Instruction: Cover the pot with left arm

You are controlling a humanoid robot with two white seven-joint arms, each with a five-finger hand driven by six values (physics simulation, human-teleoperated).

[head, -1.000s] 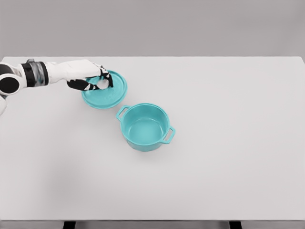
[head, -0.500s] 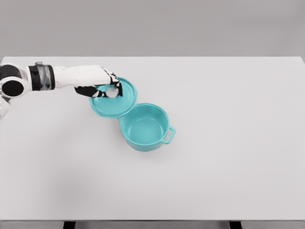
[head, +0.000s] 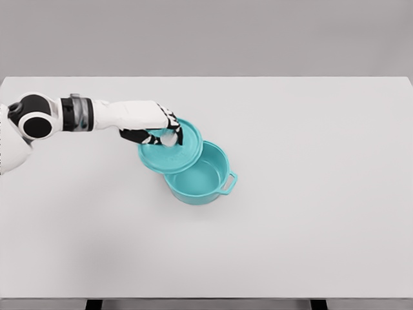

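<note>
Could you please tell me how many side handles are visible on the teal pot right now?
1. It sticks out of the pot at its lower right. The lid, held by the left robot hand, overlaps the pot's upper left, so a second handle may be hidden there.

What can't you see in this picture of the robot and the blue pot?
- Head view: the pot's left handle and far-left rim, hidden by the lid.
- The lid's knob, mostly wrapped by the left hand.
- The left arm's shoulder, cut off by the left edge.
- The right arm: out of view.
- The table's legs, cut off at the bottom.

Left hand [head: 157,126] gripping lid [head: 171,152] (teal), overlapping pot [head: 205,184]
</note>
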